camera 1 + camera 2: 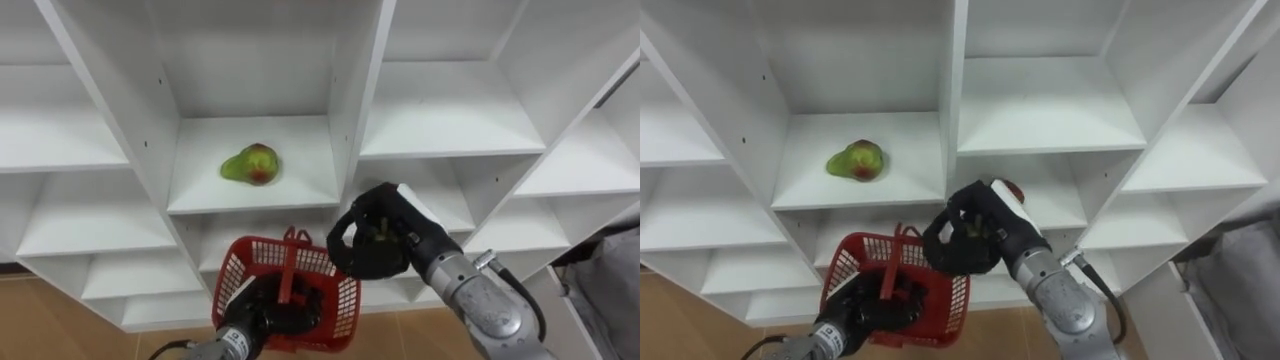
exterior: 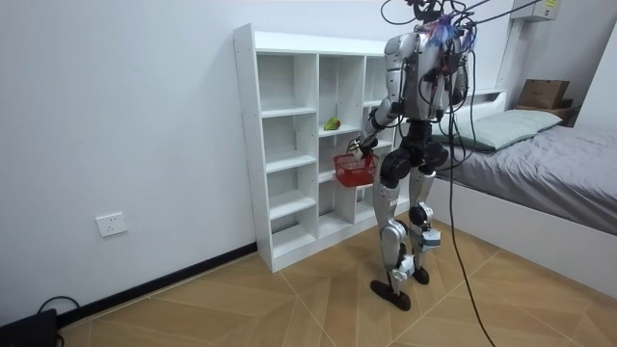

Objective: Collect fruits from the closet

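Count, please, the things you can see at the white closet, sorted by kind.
fruit on the shelves: 2
greenish thing gripped by the right hand, perhaps fruit: 1
red basket, in the left hand: 1
white closet: 1
Total: 5

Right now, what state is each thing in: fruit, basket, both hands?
Green-red fruit, lying on its shelf, untouched.
Red basket, held up below that shelf, tilted.
Left hand, curled round the basket's handle.
Right hand, curled round a greenish thing, just above the basket.
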